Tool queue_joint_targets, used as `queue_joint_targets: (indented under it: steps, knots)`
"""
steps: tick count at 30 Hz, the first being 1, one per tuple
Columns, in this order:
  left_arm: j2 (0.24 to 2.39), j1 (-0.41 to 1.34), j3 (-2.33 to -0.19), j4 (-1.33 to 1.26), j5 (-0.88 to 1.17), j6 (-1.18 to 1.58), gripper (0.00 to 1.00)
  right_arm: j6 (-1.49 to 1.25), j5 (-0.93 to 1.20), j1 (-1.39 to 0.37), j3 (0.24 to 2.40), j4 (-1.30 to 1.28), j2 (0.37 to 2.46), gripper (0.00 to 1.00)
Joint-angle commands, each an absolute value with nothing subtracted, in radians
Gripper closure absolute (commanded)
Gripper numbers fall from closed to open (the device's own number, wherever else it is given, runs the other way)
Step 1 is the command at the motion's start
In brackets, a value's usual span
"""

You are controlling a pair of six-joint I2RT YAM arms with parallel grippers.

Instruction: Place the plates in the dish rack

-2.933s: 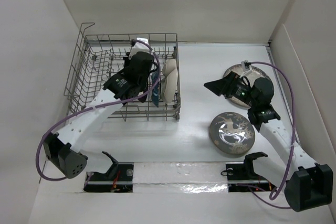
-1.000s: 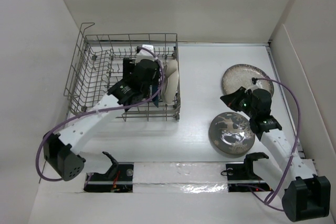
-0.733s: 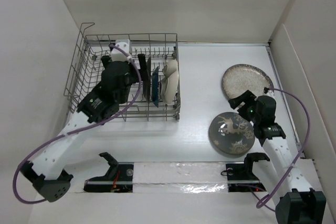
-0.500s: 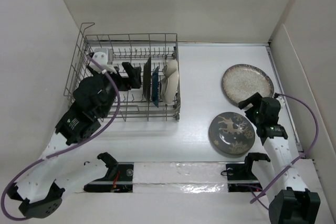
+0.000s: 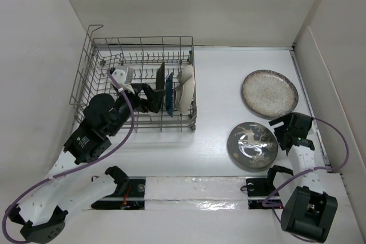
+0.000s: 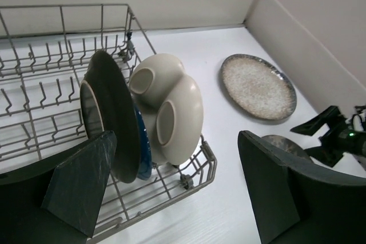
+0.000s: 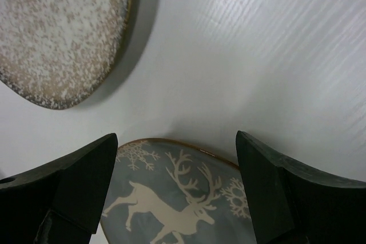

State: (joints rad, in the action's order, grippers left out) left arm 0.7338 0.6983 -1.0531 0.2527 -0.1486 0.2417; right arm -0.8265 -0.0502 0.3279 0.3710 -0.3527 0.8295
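**Three racked, two flat on the table**

Left gripper (image 6: 177, 198): jaws wide apart, empty, hanging over the near side of the rack (image 5: 143, 39). Just beyond it the brown plate (image 6: 114, 118), blue dish (image 6: 143, 155) and cream plate (image 6: 171, 112) stand on edge, packed side by side at the right end, where the tines prop them.

Right gripper (image 7: 174, 181): jaws spread, empty, low over the table (image 5: 217, 84) between the reindeer plate (image 7: 171, 210) and the speckled plate (image 7: 57, 32). Both lie flat and apart.

Judgement: the reindeer plate is likely next, and its flat rim calls for an edge grab.
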Motion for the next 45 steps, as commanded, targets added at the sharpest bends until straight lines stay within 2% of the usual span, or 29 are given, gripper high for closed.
queue_joint_targets:
  steps: [1, 5, 10, 13, 18, 22, 28, 32, 34, 37, 38, 39, 41, 42, 44, 45]
  knots:
    - [0.693, 0.695, -1.052, 0.175, -0.086, 0.256, 0.15, -0.877, 0.006, 0.325, 0.338, -0.356, 0.813, 0.11]
    - [0.686, 0.695, -1.046, 0.17, -0.08, 0.256, 0.15, -0.957, 0.131, 0.278, 0.22, -0.278, 0.749, 0.14]
    - [0.707, 0.695, -1.045, 0.169, -0.074, 0.259, 0.16, -1.12, 0.186, 0.137, 0.19, -0.198, 0.687, 0.16]
    - [0.716, 0.695, -1.043, 0.17, -0.09, 0.258, 0.16, -1.169, 0.135, 0.048, 0.219, -0.146, 0.707, 0.17]
    - [0.744, 0.695, -1.043, 0.178, -0.121, 0.253, 0.16, -1.191, 0.098, -0.132, 0.261, -0.022, 0.856, 0.16]
    - [0.762, 0.695, -1.045, 0.181, -0.129, 0.25, 0.16, -1.062, 0.06, -0.172, 0.308, -0.128, 0.943, 0.15]
    - [0.772, 0.677, -1.049, 0.179, -0.106, 0.252, 0.16, -0.975, 0.052, -0.129, 0.272, -0.323, 0.738, 0.11]
    - [0.758, 0.666, -1.045, 0.173, -0.091, 0.253, 0.16, -0.954, 0.089, -0.129, 0.314, -0.374, 0.813, 0.11]
    - [0.749, 0.666, -1.043, 0.172, -0.094, 0.253, 0.16, -0.908, 0.043, -0.147, 0.4, -0.431, 0.853, 0.13]
    - [0.752, 0.666, -1.042, 0.172, -0.091, 0.253, 0.17, -0.885, -0.168, -0.257, 0.521, -0.537, 0.812, 0.17]
    - [0.753, 0.666, -1.042, 0.17, -0.083, 0.253, 0.16, -0.878, -0.201, -0.311, 0.541, -0.546, 0.79, 0.23]
    - [0.755, 0.666, -1.042, 0.17, -0.081, 0.253, 0.17, -0.873, -0.204, -0.34, 0.56, -0.549, 0.766, 0.38]
    - [0.758, 0.666, -1.042, 0.17, -0.077, 0.253, 0.17, -0.874, -0.192, -0.4, 0.597, -0.59, 0.773, 0.58]
    - [0.758, 0.666, -1.04, 0.169, -0.075, 0.253, 0.17, -0.874, -0.183, -0.466, 0.604, -0.609, 0.803, 0.79]
    - [0.756, 0.666, -1.037, 0.166, -0.071, 0.253, 0.17, -0.861, -0.138, -0.543, 0.614, -0.641, 0.831, 0.98]
    - [0.756, 0.666, -1.037, 0.164, -0.072, 0.253, 0.17, -0.865, -0.132, -0.584, 0.621, -0.658, 0.845, 1.0]
